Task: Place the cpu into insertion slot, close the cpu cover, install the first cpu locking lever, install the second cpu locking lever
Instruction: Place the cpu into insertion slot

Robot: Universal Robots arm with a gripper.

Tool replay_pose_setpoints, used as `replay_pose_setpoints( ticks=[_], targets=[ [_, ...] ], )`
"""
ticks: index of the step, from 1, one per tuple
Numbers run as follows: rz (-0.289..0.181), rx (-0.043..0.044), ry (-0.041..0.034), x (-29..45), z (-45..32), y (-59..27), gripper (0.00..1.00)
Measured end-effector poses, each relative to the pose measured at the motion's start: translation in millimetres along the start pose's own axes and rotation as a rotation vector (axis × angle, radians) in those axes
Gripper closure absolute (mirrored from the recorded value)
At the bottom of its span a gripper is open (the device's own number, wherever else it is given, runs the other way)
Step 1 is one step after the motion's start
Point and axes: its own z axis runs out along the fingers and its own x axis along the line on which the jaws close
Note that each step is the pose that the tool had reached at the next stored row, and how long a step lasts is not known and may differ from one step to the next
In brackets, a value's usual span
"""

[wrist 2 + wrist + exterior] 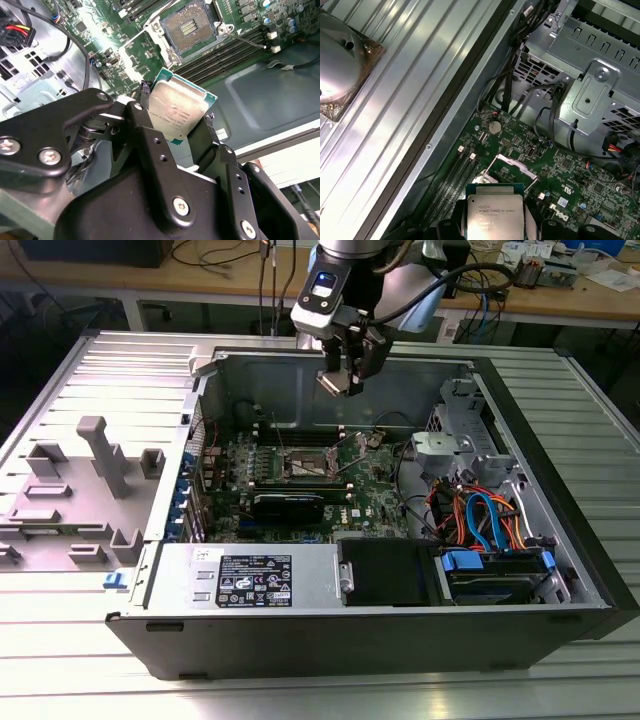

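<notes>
My gripper (345, 380) hangs high over the rear of the open computer case, shut on the cpu (333, 383). In both wrist views the cpu (177, 110) (495, 212) is a silver-topped square with a green edge, clamped between two black fingers (145, 95). Below it on the green motherboard lies the insertion slot (192, 27) (308, 465), a dark square recess in a silver frame, uncovered. The cpu cover (516, 164) stands tipped up beside the slot. A thin wire lever (245, 39) sticks out next to the socket.
Black memory slots (225, 55) flank the socket. A metal drive cage (450, 440) and coloured cables (480, 520) fill the exterior view's right of the case (330, 640); a power supply (250, 580) sits in front. Grey fixtures (90, 480) stand outside, on the exterior view's left.
</notes>
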Motion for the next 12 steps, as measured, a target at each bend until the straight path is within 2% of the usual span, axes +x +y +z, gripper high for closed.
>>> replay_pose_setpoints(
  ticks=[9,12],
  targets=[
    [0.168,-0.0023,-0.0135,-0.1,3.2,-0.4,0.45],
    [0.182,-0.0024,-0.0146,1.6,3.4,-3.5,0.45]
  ],
)
